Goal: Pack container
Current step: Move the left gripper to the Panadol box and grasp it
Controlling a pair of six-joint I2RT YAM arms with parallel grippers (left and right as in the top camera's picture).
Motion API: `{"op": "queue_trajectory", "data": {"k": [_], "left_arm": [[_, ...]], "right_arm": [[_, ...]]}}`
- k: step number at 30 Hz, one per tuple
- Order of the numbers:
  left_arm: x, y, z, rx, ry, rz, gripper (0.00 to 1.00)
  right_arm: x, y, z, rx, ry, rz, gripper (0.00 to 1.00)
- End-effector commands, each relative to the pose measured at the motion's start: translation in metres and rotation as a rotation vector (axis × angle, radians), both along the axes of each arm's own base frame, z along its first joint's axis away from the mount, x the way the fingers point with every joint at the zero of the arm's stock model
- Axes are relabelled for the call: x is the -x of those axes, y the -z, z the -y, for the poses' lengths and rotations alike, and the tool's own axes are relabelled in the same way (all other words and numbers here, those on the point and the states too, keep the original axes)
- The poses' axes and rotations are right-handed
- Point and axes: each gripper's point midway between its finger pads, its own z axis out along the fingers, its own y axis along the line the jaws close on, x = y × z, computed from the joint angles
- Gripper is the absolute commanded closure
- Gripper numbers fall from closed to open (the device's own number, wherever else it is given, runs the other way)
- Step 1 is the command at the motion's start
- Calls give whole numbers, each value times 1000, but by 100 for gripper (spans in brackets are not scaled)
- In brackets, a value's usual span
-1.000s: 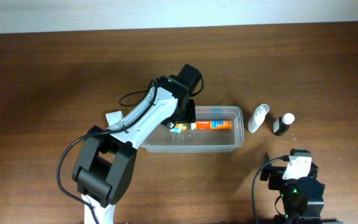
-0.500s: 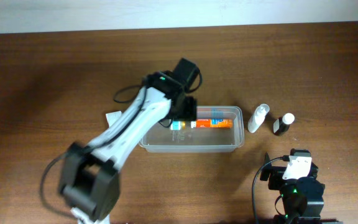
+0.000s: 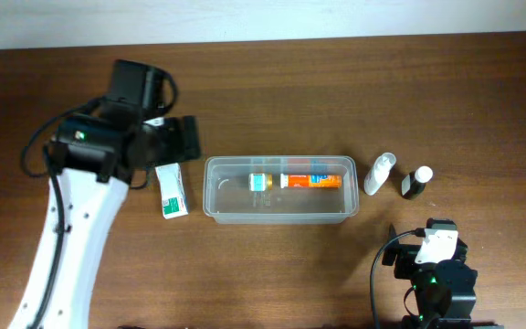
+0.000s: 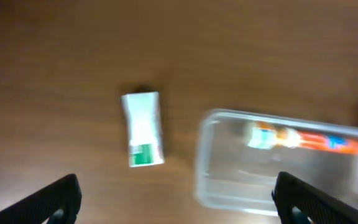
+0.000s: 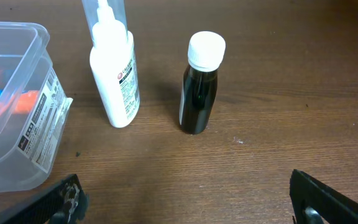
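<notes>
The clear plastic container (image 3: 217, 208) sits mid-table with an orange tube (image 3: 311, 181) and a small blue-labelled item (image 3: 260, 182) inside; it also shows in the left wrist view (image 4: 207, 180) and the right wrist view (image 5: 17, 155). A white and green tube (image 3: 173, 191) lies left of it, also in the left wrist view (image 4: 143, 129). My left gripper (image 3: 186, 137) is open and empty, above the table up-left of the container. A white bottle (image 3: 379, 173) and a black bottle with a white cap (image 3: 416, 182) stand right of the container. My right gripper (image 5: 185, 208) is open and empty, near the front edge.
The white bottle (image 5: 113, 74) and the black bottle (image 5: 199, 84) stand upright close together in the right wrist view. The left arm (image 3: 67, 247) spans the table's left side. The right arm's base (image 3: 436, 274) sits at the front right.
My left gripper has let go of the small item inside the container and swung away to the left, now up-left of the container. The white and green tube is uncovered. The right arm has not moved.
</notes>
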Motion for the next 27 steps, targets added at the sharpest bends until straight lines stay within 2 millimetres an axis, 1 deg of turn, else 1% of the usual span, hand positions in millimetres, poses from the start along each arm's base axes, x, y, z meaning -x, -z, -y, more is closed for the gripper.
{"op": "queue_trajectory", "data": {"k": [1,4,6,7,8,9,12,14,17,21,24,25,27], "left_arm": [[-2,55,-20,-26,-79,-159,1],[-6,103,-20,-23,-85,-270,1],[-9,130,-19,-32,-85,-320,1],[-11,157,-19,-44,-87,-373,1],[-12,170,-19,-47,-90,-401,2],[-11,192,-21,-55,-109,-457,2],[-8,221,-24,-68,-119,-536,7],[-5,233,-25,-76,-122,-572,8],[-4,245,-27,-94,-123,-593,8],[-6,251,-27,-96,-123,-596,9],[-8,251,-27,-94,-123,-585,35],[-10,251,-27,-92,-124,-579,39],[-12,251,-29,-89,-129,-573,41]], "right_arm": [[0,2,2,-9,14,3,1],[0,2,2,-9,14,3,2],[0,2,2,-9,14,3,2],[0,2,2,-9,14,3,2],[0,2,2,-9,14,3,2],[0,2,2,-9,14,3,2],[0,2,2,-9,14,3,1],[0,2,2,-9,14,3,2],[0,2,2,-9,14,3,2],[0,2,2,-9,14,3,1],[0,2,2,-9,14,3,2],[0,2,2,-9,14,3,2],[0,2,2,-9,14,3,2]]}}
